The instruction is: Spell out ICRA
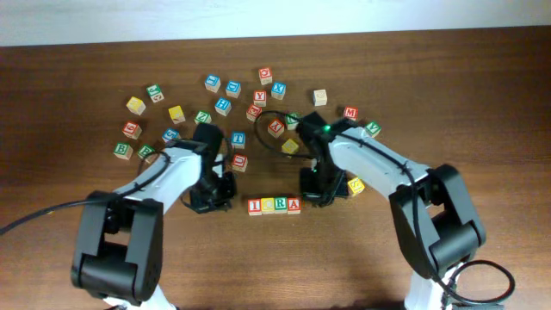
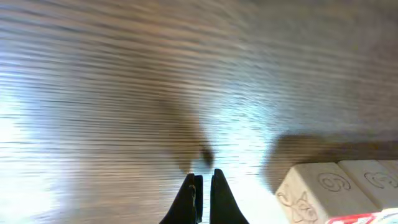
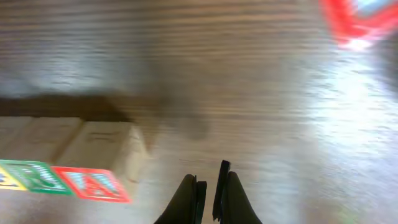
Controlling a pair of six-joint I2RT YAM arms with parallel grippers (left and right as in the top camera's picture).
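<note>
Four letter cubes stand side by side in a row near the table's front: the red I (image 1: pixel 255 206), the yellow C (image 1: pixel 268 205), the green R (image 1: pixel 281 205) and the red A (image 1: pixel 294 205). My left gripper (image 1: pixel 222 196) is just left of the row, apart from it, shut on nothing. In the left wrist view its gripper (image 2: pixel 206 183) hangs over bare wood, with the row's end cube (image 2: pixel 311 193) to the right. My right gripper (image 1: pixel 316 195) is just right of the A, also shut and empty. The right wrist view shows that gripper (image 3: pixel 208 183), the A (image 3: pixel 93 183) and the R (image 3: pixel 40 176).
Many other letter cubes lie scattered across the back half of the table, among them a red one (image 1: pixel 239 162) beside my left arm and yellow ones (image 1: pixel 355 185) (image 1: pixel 290 145) beside my right arm. A blurred red cube (image 3: pixel 360 22) shows at the top right of the right wrist view.
</note>
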